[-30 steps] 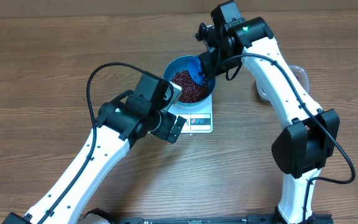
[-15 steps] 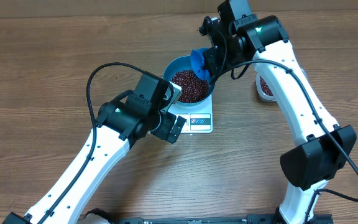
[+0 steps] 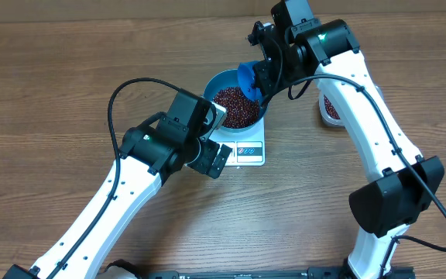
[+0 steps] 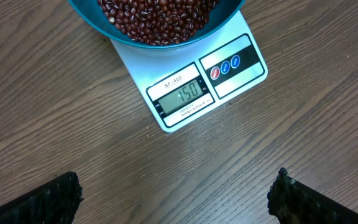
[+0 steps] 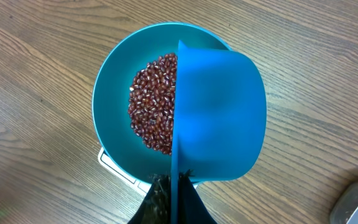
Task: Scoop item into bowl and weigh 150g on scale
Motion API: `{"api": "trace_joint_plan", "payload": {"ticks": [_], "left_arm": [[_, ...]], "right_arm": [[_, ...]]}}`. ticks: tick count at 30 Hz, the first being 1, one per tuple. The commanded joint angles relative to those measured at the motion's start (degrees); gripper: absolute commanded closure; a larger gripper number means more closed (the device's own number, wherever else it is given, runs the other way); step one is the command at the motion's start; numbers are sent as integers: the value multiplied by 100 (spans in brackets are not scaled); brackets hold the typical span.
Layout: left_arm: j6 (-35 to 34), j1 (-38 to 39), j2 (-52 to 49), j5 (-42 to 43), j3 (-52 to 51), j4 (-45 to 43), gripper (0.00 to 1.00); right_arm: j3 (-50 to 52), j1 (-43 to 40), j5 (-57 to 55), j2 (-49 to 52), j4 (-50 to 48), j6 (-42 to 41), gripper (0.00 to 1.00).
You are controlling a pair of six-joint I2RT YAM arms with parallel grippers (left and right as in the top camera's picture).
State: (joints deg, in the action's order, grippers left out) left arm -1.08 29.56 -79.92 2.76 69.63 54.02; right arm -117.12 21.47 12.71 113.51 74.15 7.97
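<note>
The wooden table point(image 3: 68, 77) was seen from overhead with broad bare room from 8 to 11 o'clock of the bowl, and a bare strip at 6 o'clock between the two arms; its far edge was met at 12 o'clock. The left arm was reached in from 7 o'clock, its cable looped above it; the left gripper point(image 4: 178, 198) was held released, fingers spread wide with nothing between them, over bare wood beside the left edge of the scale. The right arm was arched in from 5 o'clock and crowded the side from 1 to 4 o'clock. The bowl point(image 3: 217, 84) was set on the scale point(image 4: 166, 65), overhanging its far part; the display strip was left uncovered and 150 was shown. A clear tub point(image 3: 330, 108), partly hidden behind the right arm, was placed at 3 o'clock, well apart. The right gripper point(image 5: 173, 202) was clenched on the handle of the blue scoop point(image 5: 219, 118), held tilted over the bowl's 1 o'clock rim. The beans point(image 5: 151, 115) were heaped inside the bowl.
</note>
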Motion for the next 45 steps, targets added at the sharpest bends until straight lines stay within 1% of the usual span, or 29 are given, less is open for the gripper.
{"api": "trace_joint_plan", "payload": {"ticks": [1,17,22,27,38,41,45], "left_arm": [[109,-39,129,-20,-48,-28,0],[109,-39,129,-20,-48,-26,0],[109,-39,129,-20,-48,-28,0],[109,-39,129,-20,-48,-28,0],[109,-39,129,-20,-48,-26,0],[109,-39,129,-20,-48,-28,0],[109,-39,129,-20,-48,-28,0]], "right_arm": [[-190,31,44,-446,-28,44,96],[-190,24,48,-553,-7,7,96],[-190,-221,501,-553,57,0,96],[-190,-809,1102,-562,264,116,96],[-188,-2721,1093,-568,791,149,96],[-177,-3016,540,-566,868,90,96],[-177,-3067,-1226,-531,874,-380,96]]}}
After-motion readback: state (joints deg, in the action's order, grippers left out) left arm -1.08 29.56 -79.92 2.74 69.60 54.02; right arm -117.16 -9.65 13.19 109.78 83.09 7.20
